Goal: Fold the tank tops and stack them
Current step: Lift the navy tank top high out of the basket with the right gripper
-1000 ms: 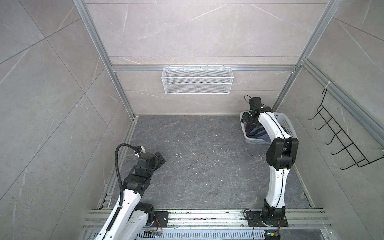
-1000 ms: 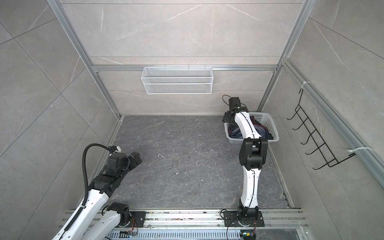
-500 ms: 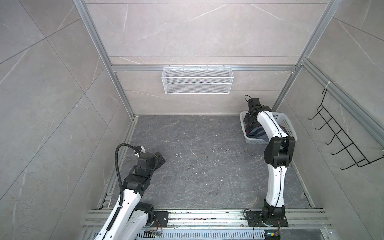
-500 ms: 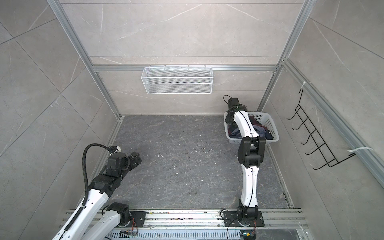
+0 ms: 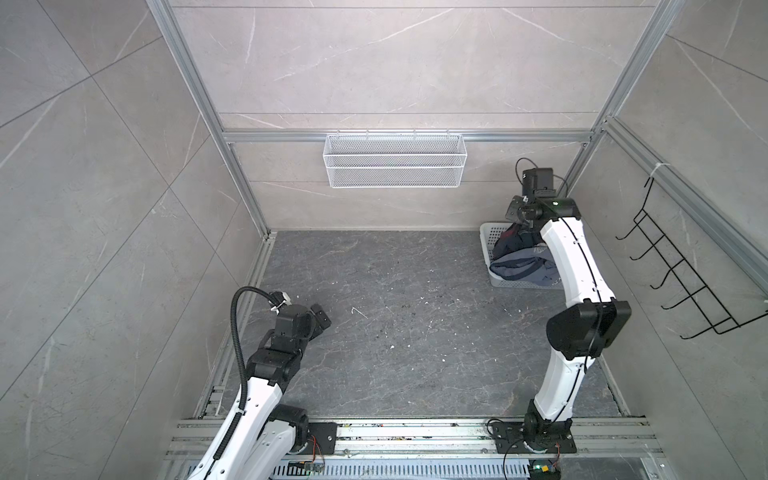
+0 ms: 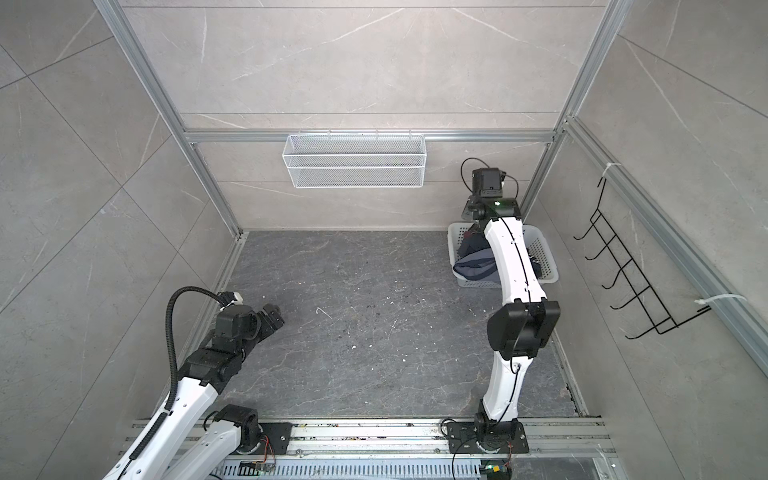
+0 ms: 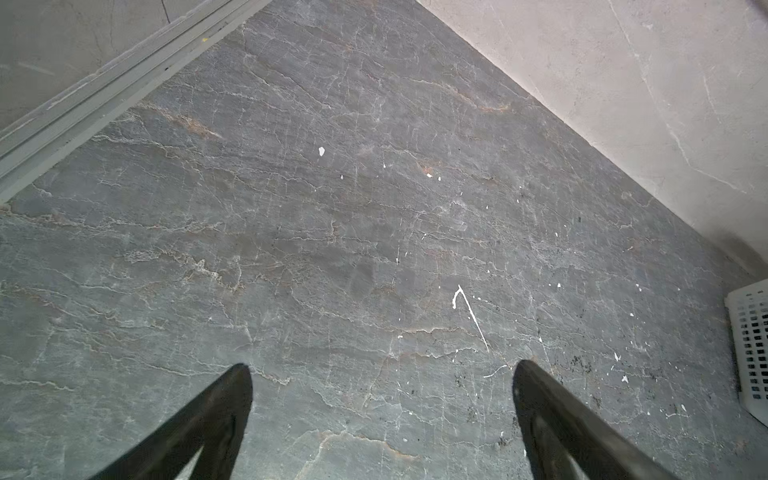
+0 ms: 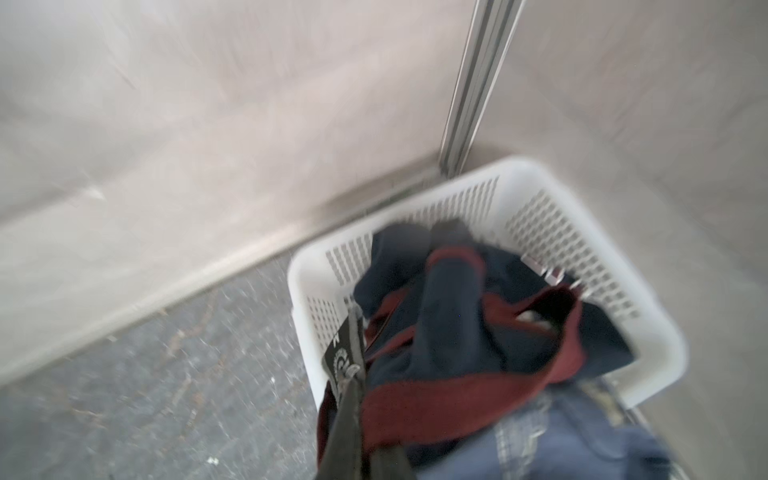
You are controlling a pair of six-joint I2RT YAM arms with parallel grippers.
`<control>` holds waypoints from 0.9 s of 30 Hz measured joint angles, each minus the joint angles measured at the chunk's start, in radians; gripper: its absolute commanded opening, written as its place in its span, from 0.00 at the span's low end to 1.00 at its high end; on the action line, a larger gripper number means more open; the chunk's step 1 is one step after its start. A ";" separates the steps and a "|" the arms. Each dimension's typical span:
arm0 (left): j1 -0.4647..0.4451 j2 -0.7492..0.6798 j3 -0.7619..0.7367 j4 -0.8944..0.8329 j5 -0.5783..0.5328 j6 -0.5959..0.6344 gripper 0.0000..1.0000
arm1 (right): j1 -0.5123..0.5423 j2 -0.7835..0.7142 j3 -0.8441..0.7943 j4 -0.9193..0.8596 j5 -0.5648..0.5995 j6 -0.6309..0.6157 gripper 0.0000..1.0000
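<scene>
Pinching navy tank top (image 8: 449,332), right tool (image 5: 523,220) hangs above basket rim (image 8: 623,266) — floor (image 5: 395,332) bare.

- Floor (image 5: 415,332): dark grey stone-look slab, matt, finely veined, flecked with white chips.
- Walls (image 5: 374,62): pale grey marble-look tile, smooth, with a faint sheen.
- Frame (image 5: 395,136): bare silvery metal profile with a satin finish.
- Mesh shelf (image 5: 395,170): fine wire mesh, coated white.
- Rack (image 5: 685,286): thin black wire.
- Basket (image 8: 540,199): white perforated plastic, smooth.
- Navy top (image 8: 449,324): soft matt cloth with maroon trim.
- Blue top (image 5: 519,268): slate-blue cloth, matt and creased.
- Arms (image 5: 573,266): glossy white shells with matt black joints.
</scene>
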 measured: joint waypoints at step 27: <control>0.000 -0.029 -0.002 -0.043 0.083 -0.040 1.00 | 0.000 -0.031 0.525 0.216 -0.041 -0.025 0.00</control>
